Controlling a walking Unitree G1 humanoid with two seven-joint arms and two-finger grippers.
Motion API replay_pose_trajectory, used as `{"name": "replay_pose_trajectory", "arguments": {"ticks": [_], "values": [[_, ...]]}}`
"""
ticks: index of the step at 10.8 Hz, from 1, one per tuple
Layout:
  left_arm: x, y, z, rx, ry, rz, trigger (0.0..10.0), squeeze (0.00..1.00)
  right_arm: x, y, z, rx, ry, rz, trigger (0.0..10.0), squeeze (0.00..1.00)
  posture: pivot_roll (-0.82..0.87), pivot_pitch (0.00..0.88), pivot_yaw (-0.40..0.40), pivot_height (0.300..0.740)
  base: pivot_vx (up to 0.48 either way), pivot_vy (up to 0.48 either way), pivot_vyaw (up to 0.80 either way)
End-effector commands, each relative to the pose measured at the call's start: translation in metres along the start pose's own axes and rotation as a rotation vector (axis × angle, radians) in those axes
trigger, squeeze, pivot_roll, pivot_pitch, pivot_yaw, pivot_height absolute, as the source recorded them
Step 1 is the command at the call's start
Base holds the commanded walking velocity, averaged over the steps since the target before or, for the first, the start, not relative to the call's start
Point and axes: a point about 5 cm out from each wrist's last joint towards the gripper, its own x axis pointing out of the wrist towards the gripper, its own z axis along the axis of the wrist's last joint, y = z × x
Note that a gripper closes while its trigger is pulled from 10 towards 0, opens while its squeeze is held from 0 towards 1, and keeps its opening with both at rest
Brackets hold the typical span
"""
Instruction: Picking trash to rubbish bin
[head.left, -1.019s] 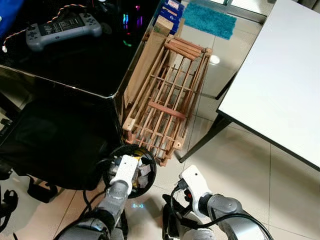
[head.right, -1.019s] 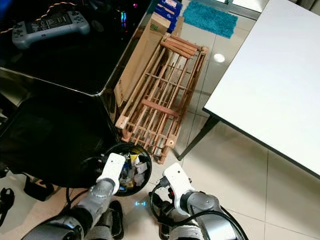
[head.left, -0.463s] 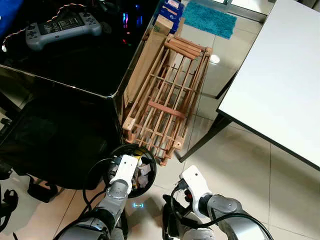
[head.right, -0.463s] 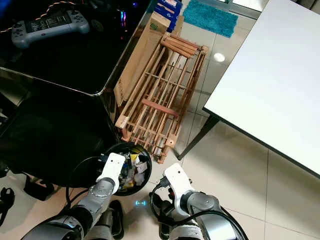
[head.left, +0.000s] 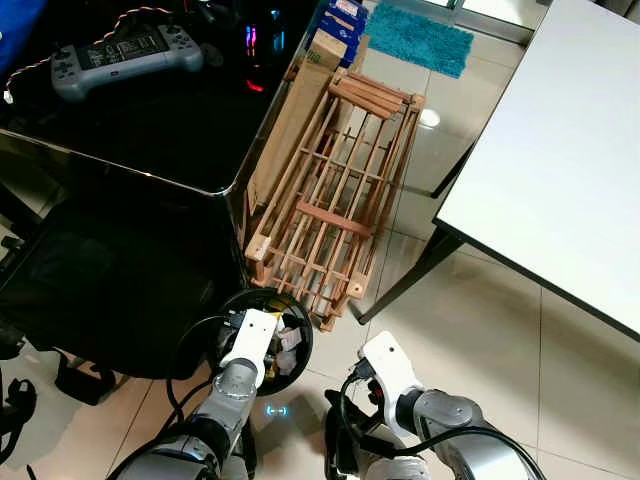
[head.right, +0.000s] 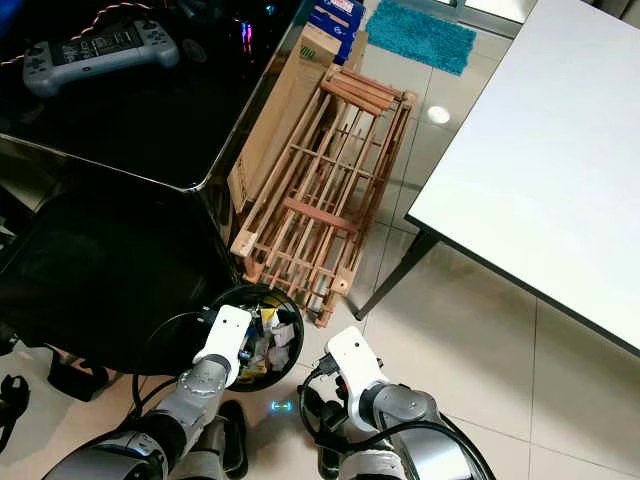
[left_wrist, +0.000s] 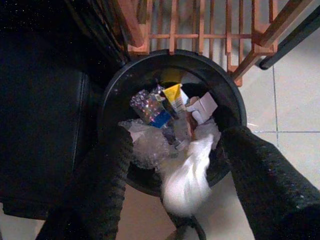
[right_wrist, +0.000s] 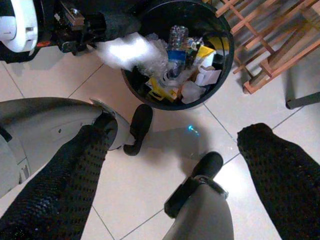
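On pale floor tiles (head.left: 470, 330), a round black rubbish bin (left_wrist: 112, 95) is overhung by the left gripper (left_wrist: 172, 165), fingers spread, white crumpled tissue (left_wrist: 187, 175) blurred between them; the right gripper (right_wrist: 175, 165) is held wide open, empty

1 rubbish bin (left_wrist: 120, 90), 2 tables (head.left: 560, 150), 1 wooden rack (head.left: 330, 200), 1 controller (head.left: 125, 55).

Head stereo views look steeply down at the rubbish bin (head.left: 262, 332); both wrist views face it too, the left closer
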Motion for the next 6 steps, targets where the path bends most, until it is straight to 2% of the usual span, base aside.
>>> {"name": "replay_pose_trajectory", "arguments": {"ticks": [1,2,4,6], "values": [[-0.003,-0.0063,-0.0101,0.023,0.036,0.0,10.0,1.0,-0.0024,0.0,-0.0053,0.016,0.018,-0.01,10.0,0.0,-0.11,0.329,-0.101,0.74,0.0,0.0,0.0],[-0.0032,-0.0064,-0.0108,0.029,0.038,0.002,10.0,0.0,-0.0024,0.0001,-0.0054,0.015,0.019,-0.011,10.0,0.0,-0.11,0.33,-0.102,0.74,0.0,0.0,0.0],[-0.0033,-0.0055,-0.0109,0.025,0.037,0.015,10.0,0.0,-0.0021,-0.0001,-0.0054,0.016,0.019,-0.013,10.0,0.0,-0.12,0.329,-0.101,0.74,0.0,0.0,0.0],[-0.0019,-0.0027,-0.0041,-0.016,0.004,0.04,10.0,0.0,0.0003,-0.0044,-0.0037,0.009,0.01,-0.041,10.0,0.0,-0.11,0.316,-0.092,0.74,0.0,0.0,0.0]]}}
